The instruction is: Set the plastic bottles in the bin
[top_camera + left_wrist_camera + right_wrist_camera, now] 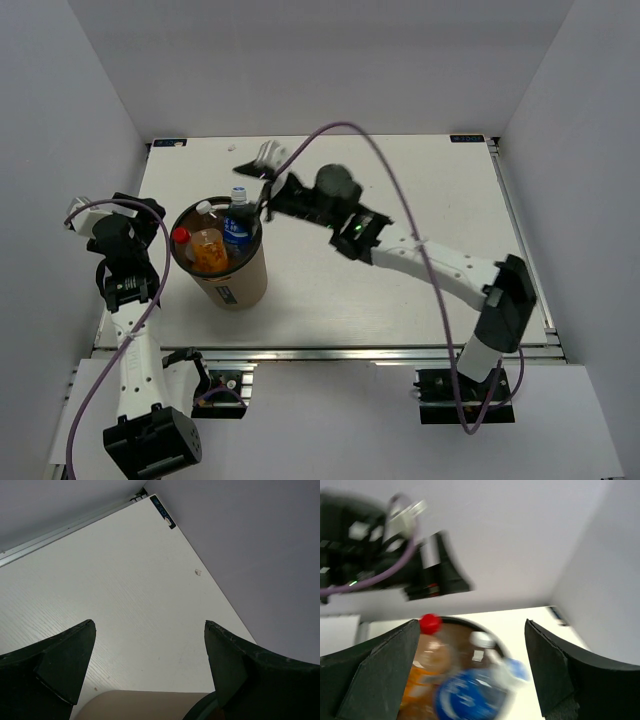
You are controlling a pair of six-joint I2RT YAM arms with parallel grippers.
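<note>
Bottles upright in the bin, both grippers open

I see the plastic bottles (212, 250) standing caps-up, long axes near vertical, inside the tan, smooth-walled cylindrical bin (238, 285) toward the surface's (400, 290) 9 o'clock side. My right gripper (472, 625) hangs spread wide at the bin's 1 o'clock. The left gripper (150, 630) gapes at its 9 o'clock. Through the blur I count perhaps four bottles.

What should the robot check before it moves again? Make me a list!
1. Right gripper open, holding nothing: ok.
2. Left gripper open, holding nothing: ok.
3. Bin standing upright: ok.
4. No bottles lying out on the table: ok.
5. Every bottle counted inside the bin: cannot tell, they overlap.
6. Right gripper clear of the bin's rim: cannot tell, too blurred.
</note>
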